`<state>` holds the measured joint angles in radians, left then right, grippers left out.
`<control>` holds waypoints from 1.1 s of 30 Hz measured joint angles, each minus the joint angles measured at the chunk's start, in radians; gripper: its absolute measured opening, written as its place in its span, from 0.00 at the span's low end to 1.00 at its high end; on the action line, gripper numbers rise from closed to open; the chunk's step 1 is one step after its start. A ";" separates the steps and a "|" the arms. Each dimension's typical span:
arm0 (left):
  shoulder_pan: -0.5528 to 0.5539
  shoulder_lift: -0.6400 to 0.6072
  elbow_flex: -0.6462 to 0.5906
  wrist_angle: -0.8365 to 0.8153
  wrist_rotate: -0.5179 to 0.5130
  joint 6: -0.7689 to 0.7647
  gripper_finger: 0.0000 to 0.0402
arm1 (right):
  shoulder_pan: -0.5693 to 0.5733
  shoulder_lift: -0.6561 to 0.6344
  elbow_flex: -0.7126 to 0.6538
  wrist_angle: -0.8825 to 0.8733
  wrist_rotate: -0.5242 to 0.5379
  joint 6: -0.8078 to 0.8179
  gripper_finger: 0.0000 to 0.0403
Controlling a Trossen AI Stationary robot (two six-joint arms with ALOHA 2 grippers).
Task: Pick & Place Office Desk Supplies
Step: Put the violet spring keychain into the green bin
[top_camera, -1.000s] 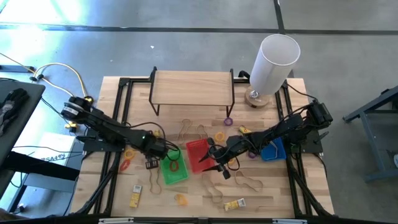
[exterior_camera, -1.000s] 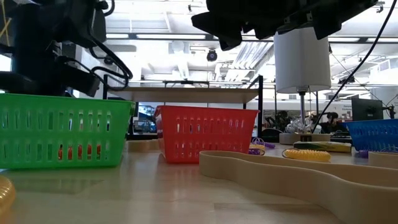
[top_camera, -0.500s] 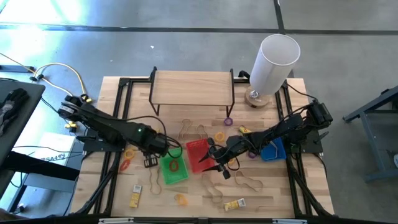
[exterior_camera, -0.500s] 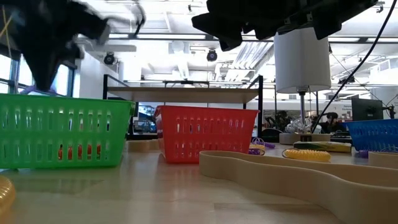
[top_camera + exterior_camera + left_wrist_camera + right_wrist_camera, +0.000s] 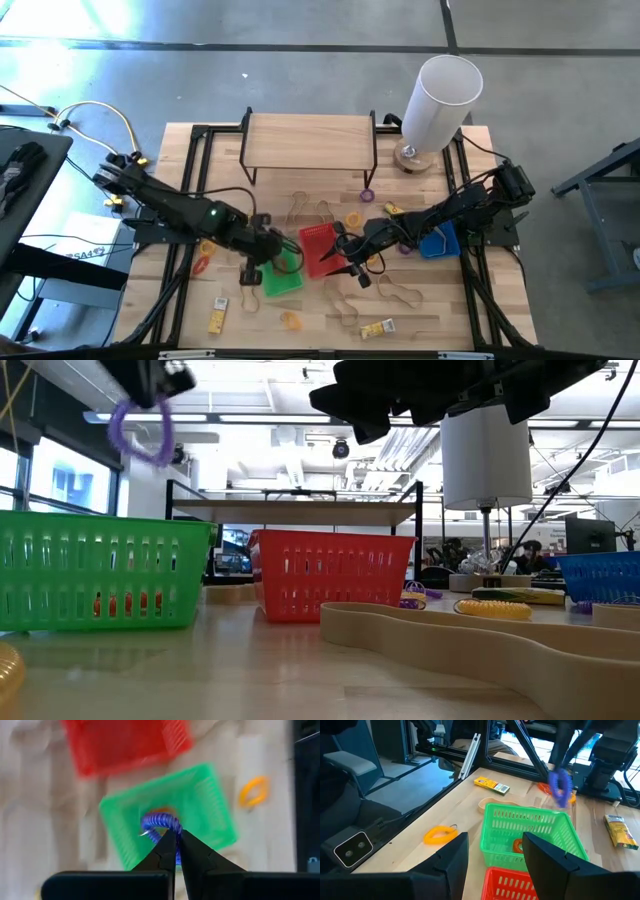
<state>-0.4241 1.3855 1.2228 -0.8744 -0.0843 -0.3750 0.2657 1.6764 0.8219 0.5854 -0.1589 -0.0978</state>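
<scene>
Right now your left hand [image 5: 174, 851] is pinched tight on a purple ring [image 5: 161, 823], holding it in the air directly over the green basket [image 5: 281, 273], which sits just toward seven o'clock of the desk's [image 5: 310, 205] centre. The ring hangs down from the closed fingertips, so letting go should drop it straight into the basket, where an orange ring [image 5: 518, 845] already lies. In the low view the purple ring hangs well above the basket's rim, clear of the mesh wall.

Your right hand [image 5: 492, 847] waits over the red basket [image 5: 320, 246], with its fingers half apart and nothing visible between them; it looks empty to me. That keeps it out of the left arm's way.

Around the baskets the rest of the supplies are loose on the desk: tan rubber-band loops [image 5: 402, 291] toward five o'clock, a yellow ring [image 5: 291, 320] and small packets [image 5: 376, 327] near six, and another purple ring [image 5: 367, 193] toward one o'clock.
</scene>
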 joint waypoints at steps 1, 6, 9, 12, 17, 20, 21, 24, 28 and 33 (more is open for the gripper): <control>-0.007 0.005 0.000 0.023 0.000 0.016 0.01 | 0.000 0.000 0.000 0.000 0.000 0.000 0.43; -0.017 0.038 -0.007 0.046 0.006 0.057 0.01 | 0.001 0.000 0.000 0.000 0.000 0.000 0.43; -0.016 0.062 -0.032 0.079 0.011 0.078 0.01 | 0.001 0.000 0.001 0.000 0.000 0.010 0.43; -0.016 0.083 -0.057 0.117 0.028 0.094 0.01 | 0.001 0.000 0.001 0.000 0.000 0.021 0.43; -0.016 0.090 -0.107 0.173 0.037 0.113 0.01 | 0.003 0.000 0.001 0.000 -0.002 0.023 0.43; -0.008 0.090 -0.149 0.197 0.037 0.113 0.01 | 0.003 0.000 0.001 0.000 -0.002 0.023 0.43; -0.005 0.090 -0.165 0.211 0.037 0.109 0.01 | 0.003 0.000 0.001 0.000 -0.001 0.023 0.43; 0.006 0.090 -0.202 0.241 0.040 0.097 0.01 | 0.003 0.000 0.001 0.000 -0.001 0.023 0.43; 0.016 0.090 -0.221 0.243 0.040 0.117 0.02 | 0.003 0.000 0.001 0.001 -0.001 0.023 0.43; 0.015 0.090 -0.221 0.244 0.040 0.128 0.04 | 0.003 0.000 0.001 0.001 -0.001 0.023 0.43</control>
<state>-0.4088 1.4750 1.0019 -0.6304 -0.0444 -0.2468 0.2684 1.6762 0.8227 0.5861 -0.1596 -0.0746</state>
